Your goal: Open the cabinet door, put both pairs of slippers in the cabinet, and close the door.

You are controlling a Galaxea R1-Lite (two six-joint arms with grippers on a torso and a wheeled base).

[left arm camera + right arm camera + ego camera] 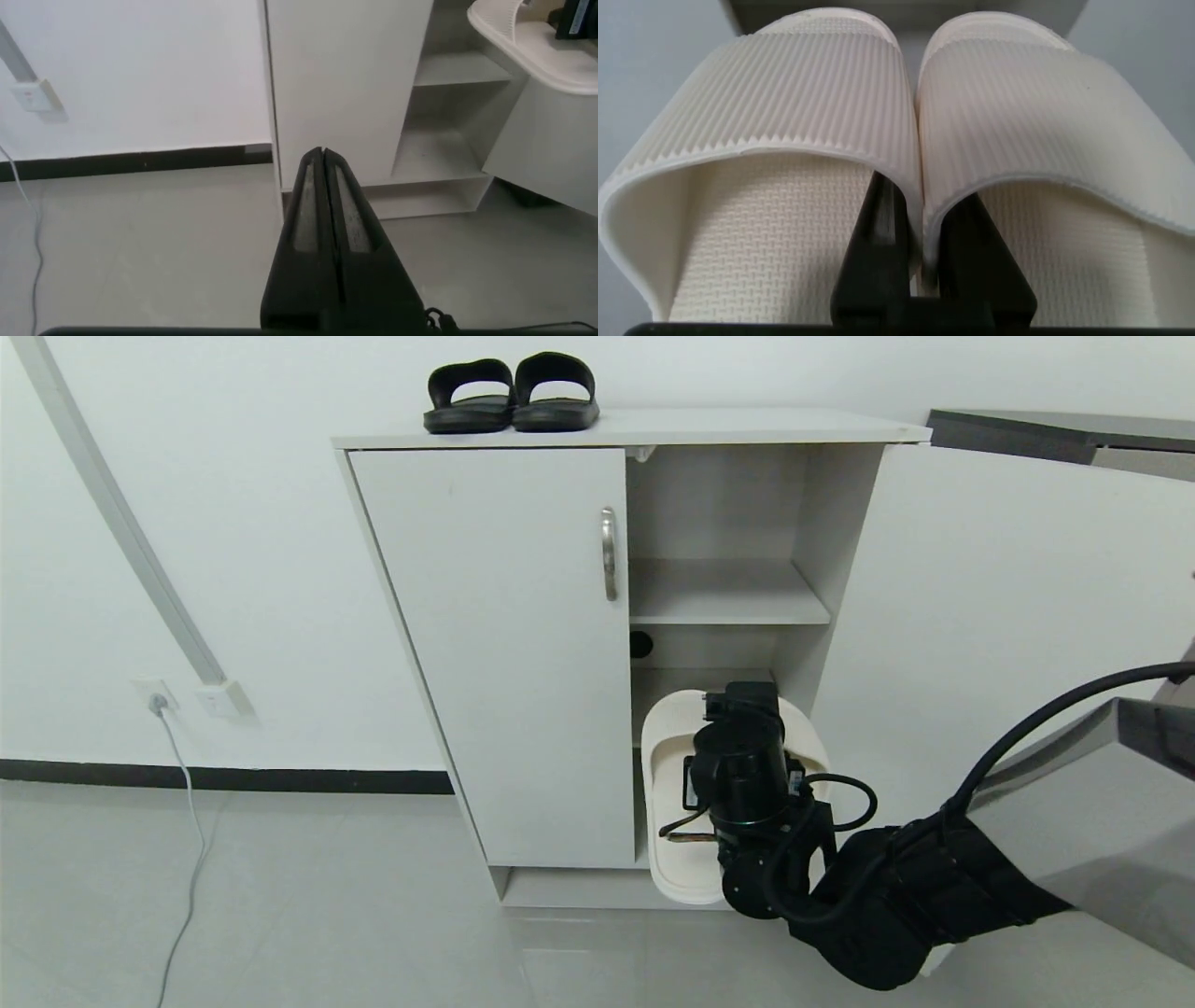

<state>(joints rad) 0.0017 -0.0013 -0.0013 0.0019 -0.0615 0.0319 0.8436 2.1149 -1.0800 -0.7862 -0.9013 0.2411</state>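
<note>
Head view: the cabinet (747, 427) is a white, flat-panelled box with square edges. The door on the robot's left (495, 653) is closed and carries a curved metal handle (609, 554); the right door (990, 616) is swung wide open, exposing a smooth white shelf (724, 593) with free space above it. The black slippers (512, 397), matte and moulded, sit side by side on the cabinet top near its left end. The white slippers (672, 803) are at the opening below the shelf, toes inward, heels projecting past the front edge, held by the right gripper (742, 709); contact between soles and a shelf cannot be determined. The floor (280, 896) is pale grey and glossy, the wall (187, 476) is white with a black baseboard (224, 777), and a socket (154, 695) feeds a grey cable (191, 821). Left wrist view: the left gripper (322, 201) is above open floor (140, 243), well apart from the cabinet (346, 84), its grey-padded fingers (306, 215) pressed together and holding nothing. Right wrist view: the right gripper (910, 233) has its dark fingers (876, 238) clamped on the adjoining inner strap edges of the white slippers (803, 103), whose straps are finely ribbed and whose footbeds are cross-hatched.
</note>
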